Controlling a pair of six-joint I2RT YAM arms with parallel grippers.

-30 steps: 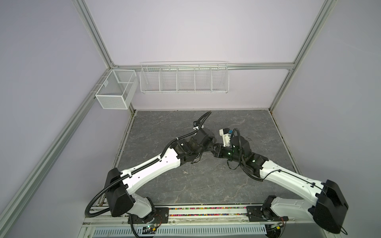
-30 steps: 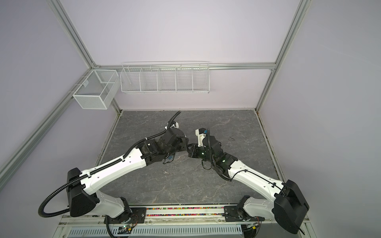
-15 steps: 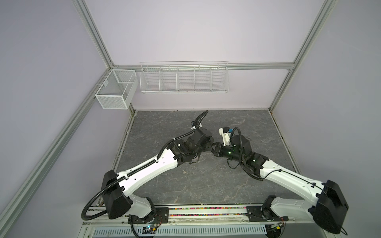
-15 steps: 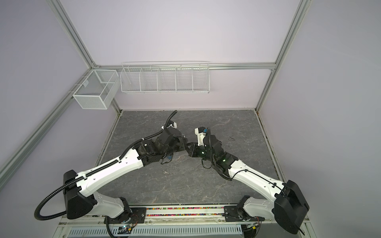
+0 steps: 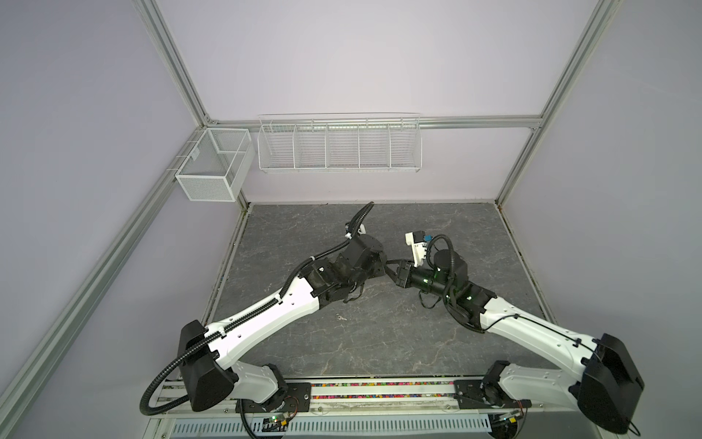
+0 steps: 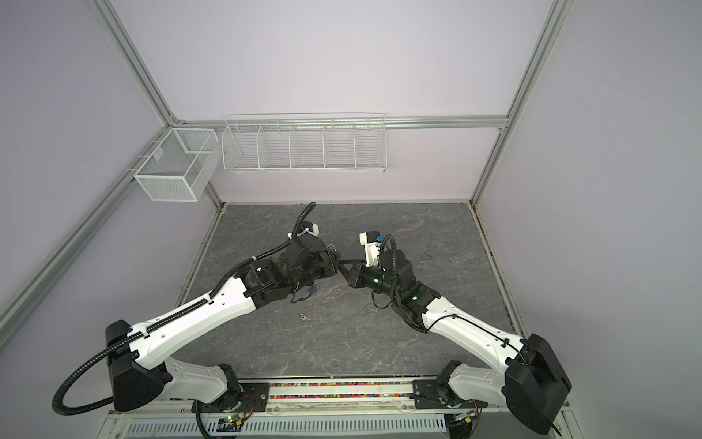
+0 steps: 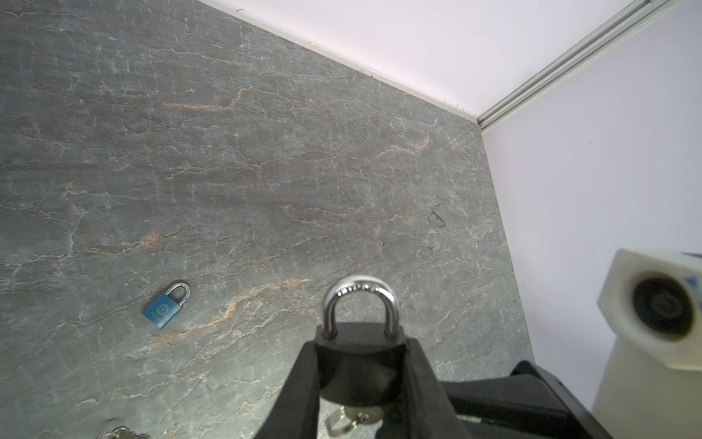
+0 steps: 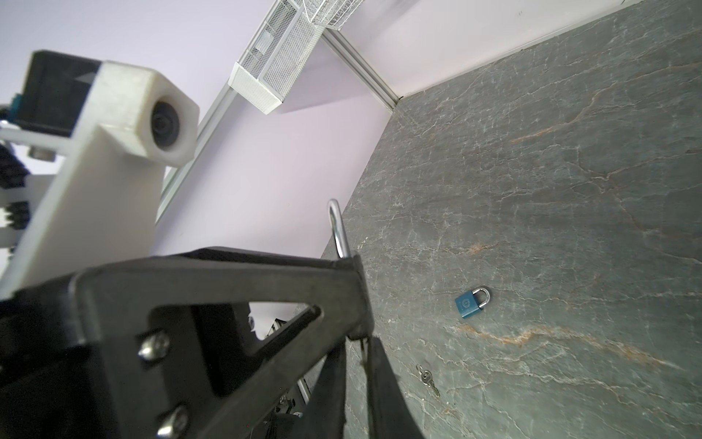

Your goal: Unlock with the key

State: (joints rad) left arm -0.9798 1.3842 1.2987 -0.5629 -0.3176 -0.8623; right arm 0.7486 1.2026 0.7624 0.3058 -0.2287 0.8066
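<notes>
One black padlock with a curved silver shackle [image 7: 359, 365] hangs in the air over the middle of the grey, veined stone-look tabletop [image 7: 266, 171]. Both legs of the shackle are sunk in the body. The left gripper [image 7: 360, 351] is clamped on the lock, one black finger pressed flat to each side of the body. A small silver key [image 7: 351, 416] with a wire ring sits at the base of the lock, at the end opposite the shackle; how deep it goes is hidden.

The right gripper [image 8: 357, 355] meets the lock from the other side. Its two black fingers stand narrowly apart on either side of the key's thin metal. Whether the pads actually press on the key I cannot tell. In both top views the two arms meet tip to tip near the table's centre.

A small blue padlock with a silver shackle [image 7: 166, 306] lies flat on the table, well apart from the held lock. Near it lies a loose bunch of silver keys on a ring [image 8: 427, 378].

On the back wall hangs a long white wire basket with compartments [image 5: 339, 146]. A white mesh box [image 5: 214, 167] is fixed at the corner beside it.
</notes>
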